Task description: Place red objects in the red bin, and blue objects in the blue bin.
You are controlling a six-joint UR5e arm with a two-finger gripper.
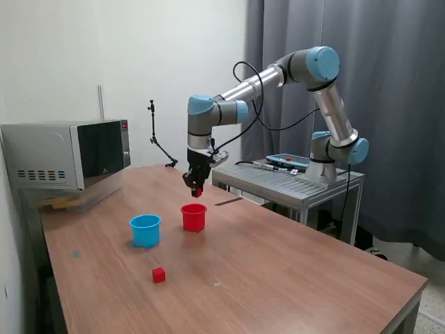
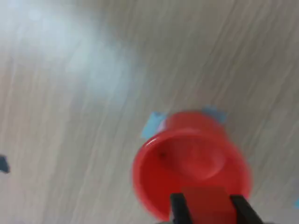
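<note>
1 red cube (image 2: 208, 205) sits pinched in your gripper (image 1: 196, 189) above the red cup (image 1: 194, 217); wooden table (image 1: 292, 271), grey curtain (image 1: 389, 83).

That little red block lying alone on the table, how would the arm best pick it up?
Probably from straight above, fingers closing on two opposite flat sides of the red cube. It sits flat on the table, well apart from the blue cup and red cup, so nothing crowds it. The gripper already holds another red cube above the red cup.

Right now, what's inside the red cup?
The red cup looks empty in the wrist view. The end effector holds a red cube above it, covering part of the inside.
</note>
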